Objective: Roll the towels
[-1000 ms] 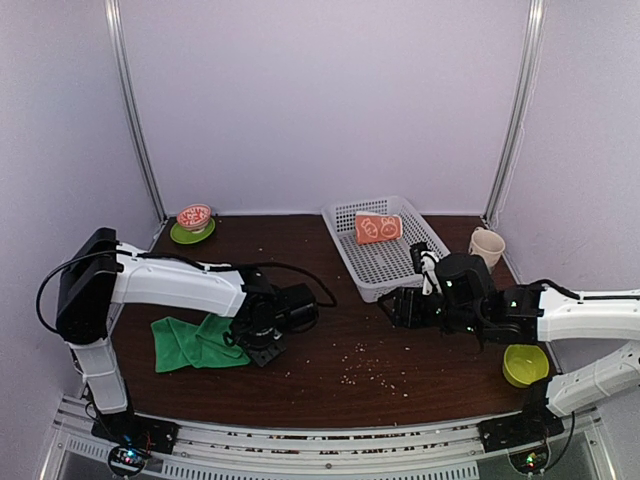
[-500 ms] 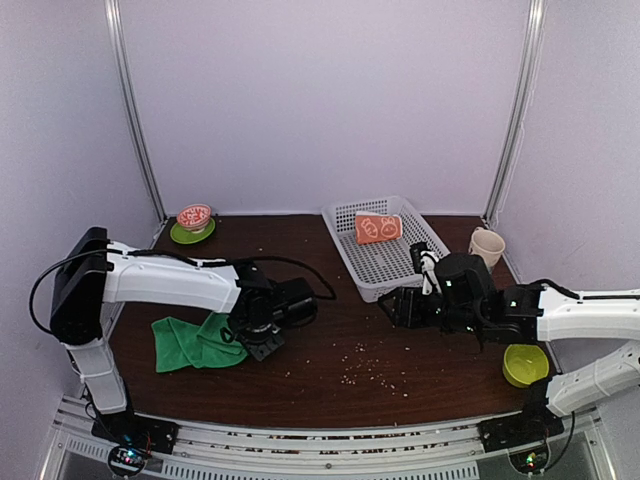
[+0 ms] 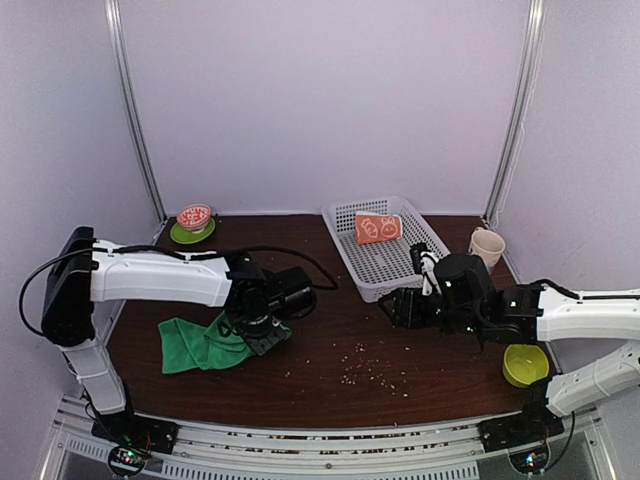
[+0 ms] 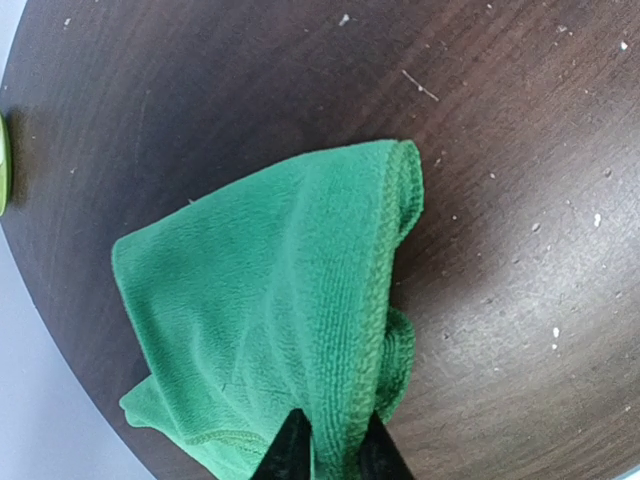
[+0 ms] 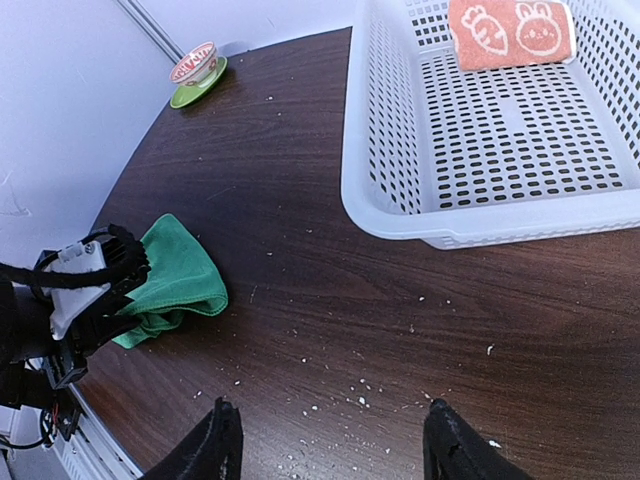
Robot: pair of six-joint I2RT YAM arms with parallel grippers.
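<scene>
– Towels first: where on the table (image 3: 330,305)?

– Green towel (image 3: 200,345) at 8 o'clock from the table centre, seen from above. Crumpled, with one side drawn up toward the left gripper (image 3: 258,335). Orange towel (image 3: 378,228) inside the white basket (image 3: 385,268) at 1 o'clock, lying at the basket's 12 o'clock end as a compact bundle. Rolled or folded, hard to tell. Well apart from the green one.

– Left claw: how wide, and holding what?

– Almost closed. In the left wrist view, two black fingertips (image 4: 290,452) pinching a stitched edge fold of the green cloth, with only cloth in the narrow gap between them. Rest of the cloth spread on the dark wood toward 11 o'clock of that view.

– And the right claw?

– Right gripper (image 3: 400,305) partly open, with nothing between the fingers and nothing touched. Well above bare wood, just beside the basket's 6 o'clock corner, facing 9 o'clock toward the green towel.

– Any brand, label or writing to read?

– On the orange towel, white cartoon prints: a carrot and a rabbit face, clear in the right wrist view. On the small bowl (image 3: 194,215) at 10 o'clock, standing on a green saucer, a red pattern too small to read.

– Other things around?

– Beige cup (image 3: 486,245) at 2 o'clock, near the basket. Yellow-green bowl (image 3: 524,364) at 4 o'clock, beside the right arm. Pale crumbs (image 3: 365,372) scattered at 6 o'clock, between the two grippers.
</scene>
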